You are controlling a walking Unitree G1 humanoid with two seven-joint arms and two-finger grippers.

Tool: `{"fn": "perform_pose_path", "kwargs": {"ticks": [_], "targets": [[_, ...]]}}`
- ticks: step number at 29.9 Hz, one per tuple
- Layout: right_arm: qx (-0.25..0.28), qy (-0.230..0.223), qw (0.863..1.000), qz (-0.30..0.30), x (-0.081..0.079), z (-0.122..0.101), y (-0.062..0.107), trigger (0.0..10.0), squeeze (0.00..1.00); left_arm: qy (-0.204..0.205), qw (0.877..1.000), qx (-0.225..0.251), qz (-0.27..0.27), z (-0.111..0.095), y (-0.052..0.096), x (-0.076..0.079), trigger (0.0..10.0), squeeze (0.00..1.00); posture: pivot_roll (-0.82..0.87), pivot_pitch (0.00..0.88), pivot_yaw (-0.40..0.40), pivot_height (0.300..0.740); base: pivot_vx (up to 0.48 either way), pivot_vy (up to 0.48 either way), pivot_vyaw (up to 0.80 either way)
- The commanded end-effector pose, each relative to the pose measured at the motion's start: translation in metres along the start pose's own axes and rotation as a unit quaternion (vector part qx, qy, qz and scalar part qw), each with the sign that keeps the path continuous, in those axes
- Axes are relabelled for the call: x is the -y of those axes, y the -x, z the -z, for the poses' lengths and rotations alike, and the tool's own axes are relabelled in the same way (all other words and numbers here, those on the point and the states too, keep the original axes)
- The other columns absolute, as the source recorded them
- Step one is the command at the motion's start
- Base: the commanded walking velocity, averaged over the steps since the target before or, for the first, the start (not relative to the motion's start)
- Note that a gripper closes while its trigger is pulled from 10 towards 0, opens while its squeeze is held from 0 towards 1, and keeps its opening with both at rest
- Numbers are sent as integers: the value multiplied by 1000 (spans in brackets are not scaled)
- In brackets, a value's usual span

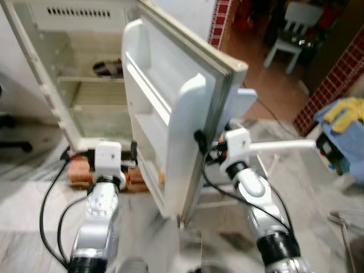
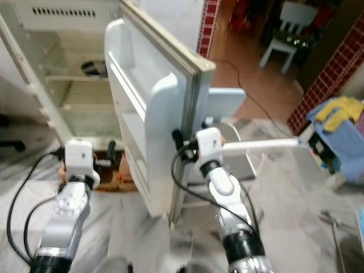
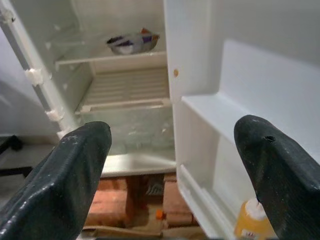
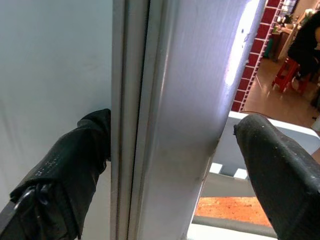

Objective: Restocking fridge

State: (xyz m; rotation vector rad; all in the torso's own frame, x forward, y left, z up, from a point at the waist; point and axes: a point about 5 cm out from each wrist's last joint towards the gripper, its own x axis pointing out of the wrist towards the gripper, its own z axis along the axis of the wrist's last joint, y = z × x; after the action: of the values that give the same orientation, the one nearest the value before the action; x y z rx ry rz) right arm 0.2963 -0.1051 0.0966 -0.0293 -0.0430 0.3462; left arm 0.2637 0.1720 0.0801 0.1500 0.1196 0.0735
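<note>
The small white fridge (image 1: 62, 68) stands open on the floor straight ahead of the robot, raised on red bricks (image 1: 79, 170). Its door (image 1: 170, 114) swings out toward the camera, edge-on, with moulded shelves on its inner face. Inside the cabinet, a shallow bowl (image 3: 131, 42) with something purple and dark in it sits on an upper shelf; below it a ribbed white shelf and a clear drawer front are visible. In the door's lowest shelf stands a yellow bottle (image 3: 252, 222) with a white cap.

The right gripper (image 1: 211, 145) straddles the free edge of the door: one black finger (image 4: 75, 165) lies against the inner white face, the other stands out past the outer silver face, so the claw is spread wide around the door's thickness, and only the inner finger clearly touches it.

The left gripper (image 1: 133, 156) hovers low before the opening, near the door's hinge-side bottom corner, its fingers (image 3: 70, 175) spread wide and holding nothing.

Beyond, a white chair (image 1: 293, 31) stands on a reddish floor, and blue and yellow cloth (image 1: 344, 122) lies at the right.
</note>
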Motion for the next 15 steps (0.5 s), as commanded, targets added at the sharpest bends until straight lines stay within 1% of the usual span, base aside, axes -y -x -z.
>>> {"fn": "perform_pose_path", "kwargs": {"ticks": [1,2,4,6,7,8,9,10,12,14,15], "targets": [[6,11,1000,2,6,-5,-2,10000,0,3,1000,-6,7,0,4,5,10000,0,96,0,-67,740,0,0,0],[9,22,1000,-7,6,-6,-3,10000,0,1,1000,-15,-4,1,8,0,10000,0,99,0,-65,740,0,0,0],[12,22,1000,-10,8,-8,-4,10000,0,3,999,-29,-27,6,12,-9,10000,0,102,0,-64,740,0,0,0],[14,25,1000,-9,12,-9,-6,10000,0,-8,997,-53,-50,16,20,-21,10000,0,108,0,-63,740,0,0,0],[14,26,1000,-7,15,-10,-8,10000,0,-6,995,-69,-66,22,24,-28,10000,0,115,0,-63,740,0,0,0],[14,26,1000,-6,15,-11,-8,10000,0,-4,995,-74,-71,25,26,-30,10000,0,115,0,-63,740,0,0,0],[16,25,1000,-6,18,-12,-11,10000,0,-9,991,-100,-84,34,32,-38,10000,0,118,0,-63,740,0,0,0],[20,26,999,-7,20,-15,-14,10000,0,-13,986,-136,-98,48,39,-48,10000,0,125,0,-64,740,0,0,0],[23,25,999,-7,21,-16,-16,10000,0,-11,984,-149,-102,53,41,-51,10000,0,129,0,-64,740,0,0,0],[34,3,999,-19,20,-23,-23,10000,0,6,977,-182,-113,65,49,-56,10000,0,135,0,-64,740,0,0,0],[38,-3,999,-24,19,-25,-24,10000,0,13,976,-187,-114,67,50,-57,10000,0,137,0,-65,740,0,0,0]]}}
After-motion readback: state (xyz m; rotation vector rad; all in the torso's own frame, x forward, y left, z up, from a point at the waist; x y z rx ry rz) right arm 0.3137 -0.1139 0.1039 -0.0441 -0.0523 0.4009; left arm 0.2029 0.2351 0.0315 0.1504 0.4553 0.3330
